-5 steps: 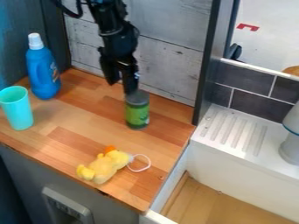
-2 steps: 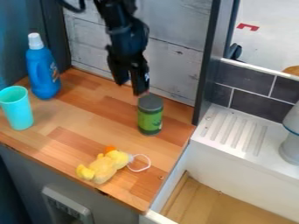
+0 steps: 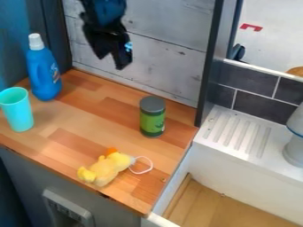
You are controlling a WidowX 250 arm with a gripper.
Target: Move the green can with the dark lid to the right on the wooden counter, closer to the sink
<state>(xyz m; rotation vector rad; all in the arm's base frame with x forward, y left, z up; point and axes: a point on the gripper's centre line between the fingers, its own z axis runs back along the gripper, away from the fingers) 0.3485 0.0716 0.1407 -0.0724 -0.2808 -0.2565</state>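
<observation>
Can has been moved and left below the lifted gripper, which is spread open and empty, so the move looks done.

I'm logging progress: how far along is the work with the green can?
The move looks done: the green can stands upright, nearer the white drainboard than earlier. Nothing is in hand; the end effector hangs clear above. Probably nothing remains for this can, since it already stands free on the counter.
</observation>
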